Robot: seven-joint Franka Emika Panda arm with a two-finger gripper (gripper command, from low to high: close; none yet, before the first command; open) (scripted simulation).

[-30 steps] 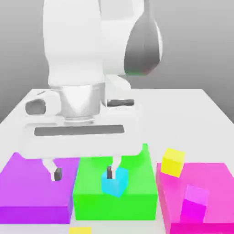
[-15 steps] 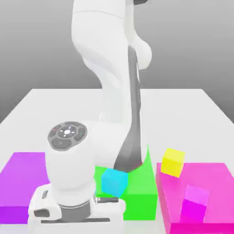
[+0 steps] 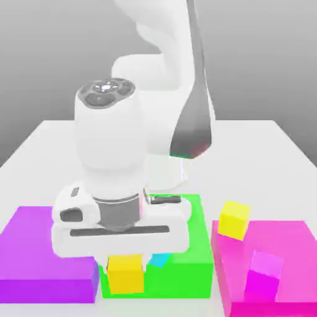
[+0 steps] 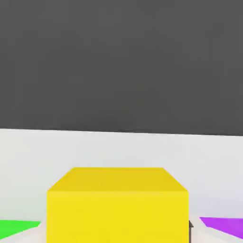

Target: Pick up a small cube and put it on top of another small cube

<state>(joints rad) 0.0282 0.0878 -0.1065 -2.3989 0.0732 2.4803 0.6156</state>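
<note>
1. Small plain bright-yellow cube [image 3: 126, 273]: you have it pinched in the end effector [image 3: 126, 267], hanging below the white hand at the front edge of the flat green block [image 3: 186, 260]. In the hand view the same cube [image 4: 117, 204] sits squarely between the fingers, with white bench [image 4: 118, 149] beyond it.

2. Second small yellow cube [image 3: 234, 220]: it rests at the far left corner of the flat magenta block [image 3: 291, 254], well apart from the held one, towards the exterior view's right. Judged the likeliest stacking target.

3. Risks, as judgement:
- A small cyan cube [image 3: 161, 260] lies just behind the held cube on the green block. Travel low and you may knock it.
- A small magenta cube [image 3: 265, 272] stands near the target; a wide approach could clip it.
- The target sits close to its block's edge. An off-centre release could topple both cubes.
- The grip covers little of the cube; a sharp swing may twist it.

4. Containers: none present. A flat purple block [image 3: 37, 254] lies at the exterior view's left, carrying nothing that shows.
</note>
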